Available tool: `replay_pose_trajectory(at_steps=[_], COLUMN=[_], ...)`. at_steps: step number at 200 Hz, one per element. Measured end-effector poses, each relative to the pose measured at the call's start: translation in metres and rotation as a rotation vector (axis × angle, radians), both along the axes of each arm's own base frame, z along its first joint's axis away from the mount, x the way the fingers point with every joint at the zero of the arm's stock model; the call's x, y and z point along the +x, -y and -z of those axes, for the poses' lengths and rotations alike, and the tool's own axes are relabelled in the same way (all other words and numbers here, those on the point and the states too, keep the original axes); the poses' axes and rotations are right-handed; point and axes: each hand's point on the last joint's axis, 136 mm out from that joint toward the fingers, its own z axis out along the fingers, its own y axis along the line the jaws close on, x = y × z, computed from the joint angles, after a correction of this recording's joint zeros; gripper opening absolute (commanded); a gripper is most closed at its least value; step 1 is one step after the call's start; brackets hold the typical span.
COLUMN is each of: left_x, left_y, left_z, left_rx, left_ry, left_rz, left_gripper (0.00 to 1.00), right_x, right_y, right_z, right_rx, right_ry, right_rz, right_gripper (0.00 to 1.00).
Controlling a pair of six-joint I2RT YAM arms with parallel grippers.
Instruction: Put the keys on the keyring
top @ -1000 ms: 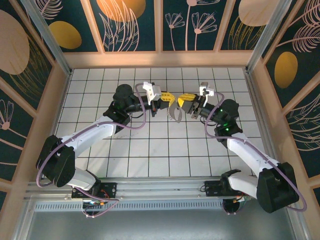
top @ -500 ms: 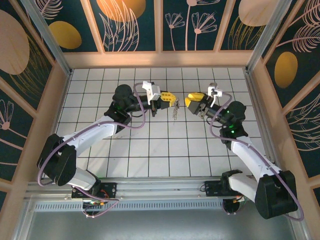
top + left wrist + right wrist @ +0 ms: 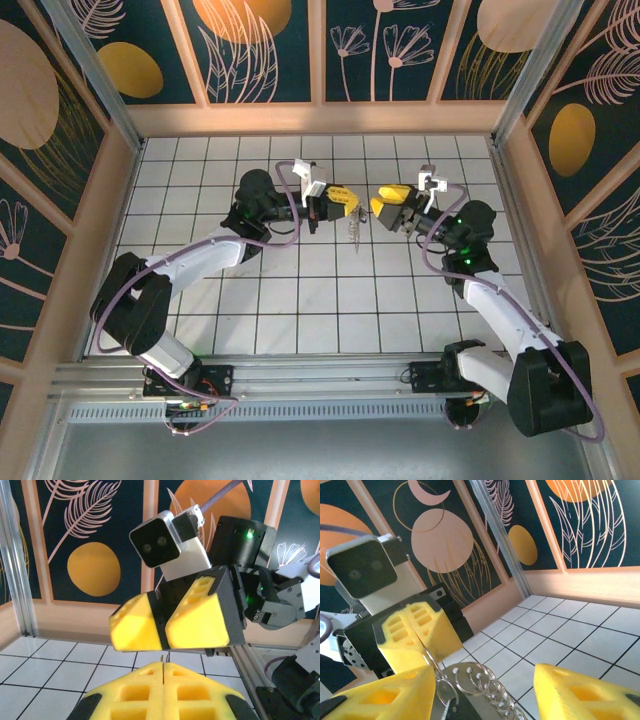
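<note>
My left gripper (image 3: 347,203) is shut on the keyring (image 3: 355,230), which hangs below its yellow fingertips above the tiled floor. In the left wrist view a thin edge of the keyring (image 3: 163,665) sticks up from the closed left gripper (image 3: 163,672). My right gripper (image 3: 383,205) faces it from the right, a small gap away, and stands open. In the right wrist view the right gripper (image 3: 485,680) has its fingers spread on either side of the keyring (image 3: 480,677), a bunch of silver loops against a flat metal piece with holes. The keys cannot be told apart from that bunch.
White tiled floor (image 3: 300,290) spreads below both arms. Painted walls with a wooden ledge (image 3: 320,118) close in the back and sides. A metal rail (image 3: 320,380) runs along the near edge by the arm bases.
My right gripper has opened, let go of the hanging bunch and drawn back to the right. My left gripper has carried the keyring slightly rightward after it.
</note>
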Motion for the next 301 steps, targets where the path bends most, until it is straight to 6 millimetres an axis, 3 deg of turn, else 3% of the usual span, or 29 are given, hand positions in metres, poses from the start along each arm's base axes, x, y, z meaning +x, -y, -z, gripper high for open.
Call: replay_pose_trajectory(at_steps=[58, 140, 251, 281, 301], left_x=[-0.005, -0.003, -0.005, -0.005, -0.005], left_y=[0.001, 0.003, 0.003, 0.003, 0.003], left_z=[-0.015, -0.011, -0.018, -0.019, -0.019], left_rx=[-0.035, -0.040, -0.065, -0.067, -0.069], left_ry=[-0.008, -0.052, -0.059, -0.062, -0.061], left_rz=[0.037, 0.056, 0.070, 0.070, 0.071], left_gripper=[0.00, 0.00, 0.00, 0.00, 0.00], right_x=[-0.002, -0.011, -0.013, -0.015, -0.015], right_y=[-0.007, -0.007, -0.020, -0.024, -0.025], right_z=[0.008, -0.007, -0.012, -0.017, -0.018], right_rx=[0.004, 0.023, 0.040, 0.042, 0.043], right_ry=[-0.039, 0.022, 0.038, 0.053, 0.056], right_rz=[-0.092, -0.118, -0.164, -0.177, -0.183], right_gripper=[0.55, 0.54, 0.54, 0.48, 0.35])
